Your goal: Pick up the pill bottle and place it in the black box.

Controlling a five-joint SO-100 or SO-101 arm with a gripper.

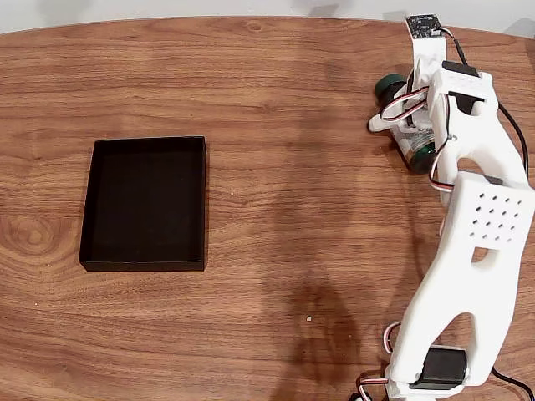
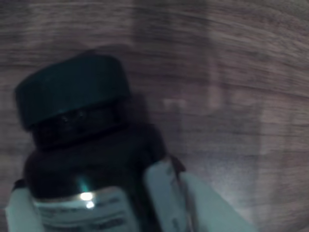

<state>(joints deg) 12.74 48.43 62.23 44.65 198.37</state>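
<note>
1. You are at the grasp step: the gripper (image 1: pixel 399 124) sits at the far right of the wooden table (image 1: pixel 276 251) in the fixed view, wrapped around the pill bottle (image 1: pixel 393 88).
2. The bottle lies on its side or steeply tilted under the arm, its green cap (image 1: pixel 388 86) poking out toward the left of the white fingers and its base end showing dark green on the other side. Whether it rests on the wood or is already just clear of it, you cannot tell from here.
3. In the wrist view the pill bottle fills the lower left, cap uppermost, with a white finger (image 2: pixel 166 193) pressed against its right flank and another white edge at its left. The jaws look clamped on the bottle's body, just below the cap.
4. The black box (image 1: pixel 88 209) stands empty, well apart to the left across open tabletop.
5. Your next move, as I judge it, calls for a clean lift first, then a long sweep left.
6. Carry it high enough to clear the box's low wall, and centre it over the floor before letting go.
</note>
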